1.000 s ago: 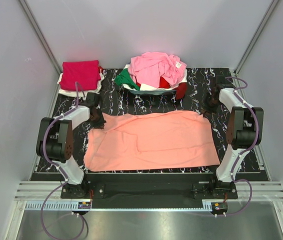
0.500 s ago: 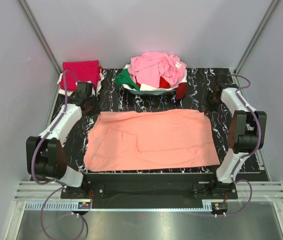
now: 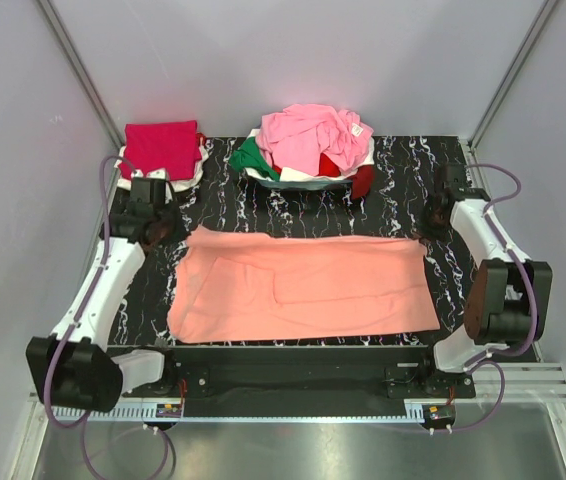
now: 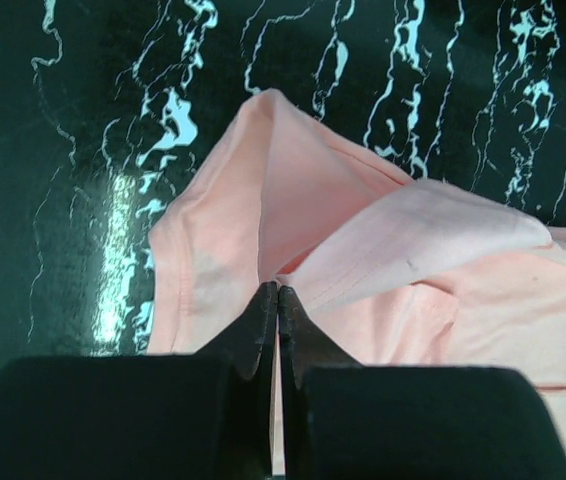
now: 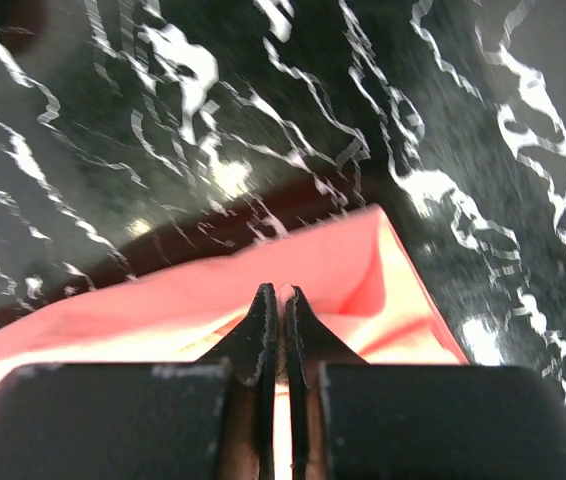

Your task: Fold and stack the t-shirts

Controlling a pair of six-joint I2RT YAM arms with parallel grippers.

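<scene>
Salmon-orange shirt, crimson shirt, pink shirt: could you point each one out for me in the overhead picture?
salmon-orange shirt (image 3: 303,285), top external view, middle of the spread cloth.
crimson shirt (image 3: 161,148), top external view, centre of its folded top face.
pink shirt (image 3: 313,135), top external view, crumpled top of the pile.

**Soft cloth on a slick mat**

We see the salmon-orange t-shirt (image 3: 303,285) as soft, matt cotton, smooth but for shallow creases. The mat (image 3: 403,190) under it is black with white veins, glossy enough to throw back glare. At its far edge the pink t-shirt (image 3: 313,135) is rumpled cloth. At the far left corner the crimson t-shirt (image 3: 161,148) is flat and matt. The left gripper (image 4: 277,292) and right gripper (image 5: 281,293) look like dull black plastic, faintly scuffed
</scene>
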